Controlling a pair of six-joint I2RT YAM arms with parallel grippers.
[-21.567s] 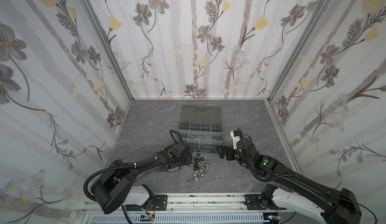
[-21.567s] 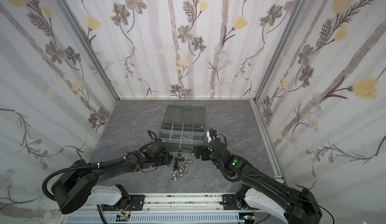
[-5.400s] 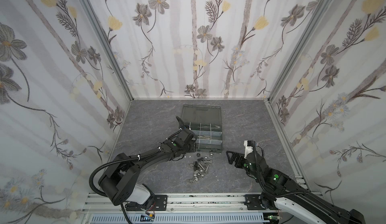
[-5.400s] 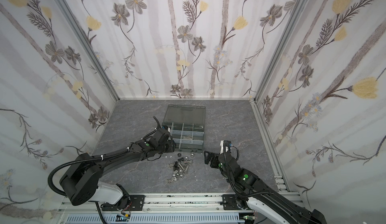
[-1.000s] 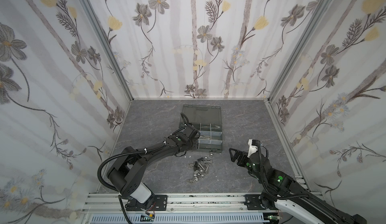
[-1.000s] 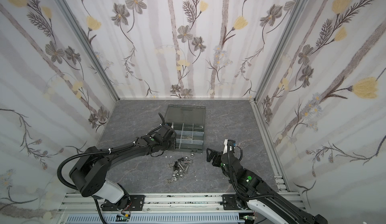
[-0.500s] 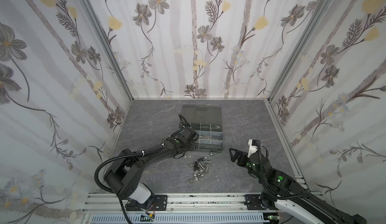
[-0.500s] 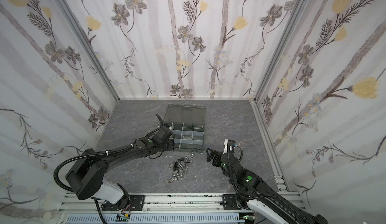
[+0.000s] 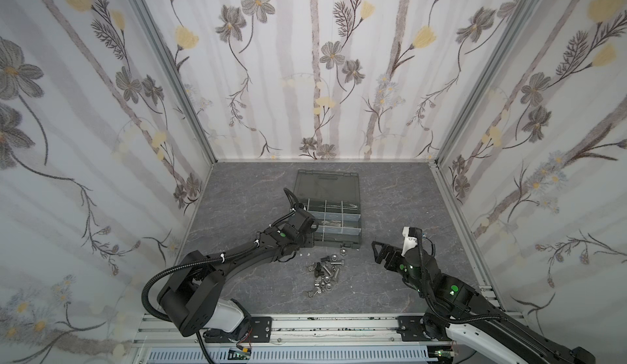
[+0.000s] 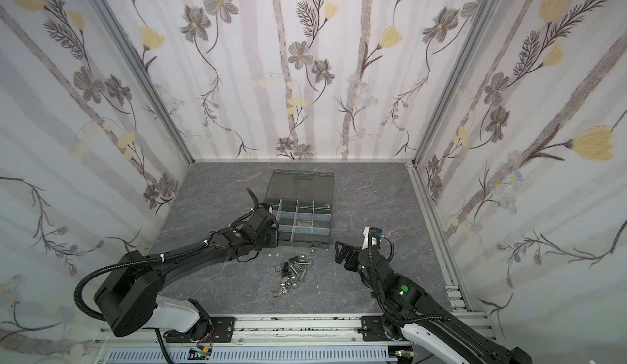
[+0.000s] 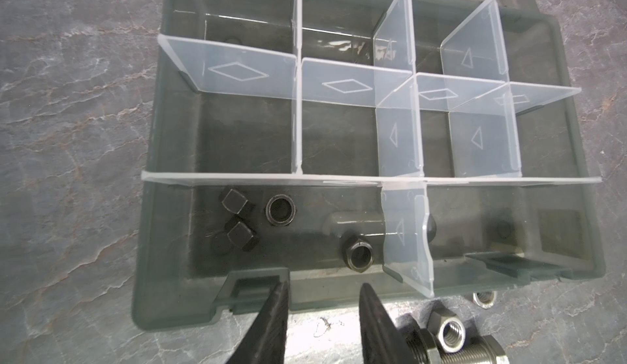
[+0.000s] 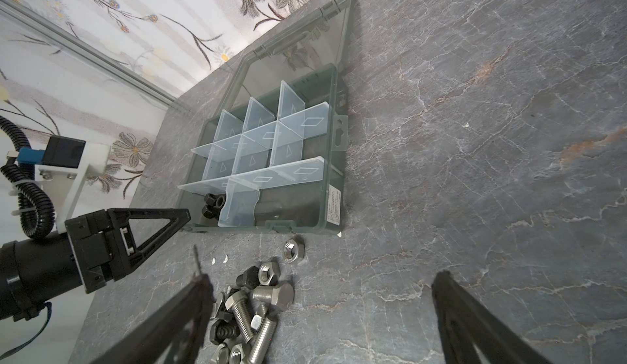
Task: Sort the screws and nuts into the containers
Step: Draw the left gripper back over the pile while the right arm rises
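Since half a second ago your left gripper [image 11: 324,279] has drawn back from above the organiser case [image 11: 149,209] to its front wall. Its jaws have parted a little more and now stand slightly apart with nothing between them. Several black nuts [image 11: 280,209] lie in the front compartment [image 11: 305,240] at the left end of the case, one of them near the divider, just beyond the jaws. I judge that a nut is just released, so this drop-off step is ending.

Your right gripper [image 12: 322,277] has not moved. It hovers over the table [image 9: 254,189] with jaws spread wide and empty, beside the pile of screws and nuts [image 9: 324,272]. That pile lies in front of the case, not touching it. A single silver nut [image 12: 293,251] lies between pile and case.

Much remains to sort. For the next move, bring one gripper down on one piece at the edge of the pile, with jaws wide enough to pass around it and without pushing the neighbours. The lone silver nut seems the easier target.
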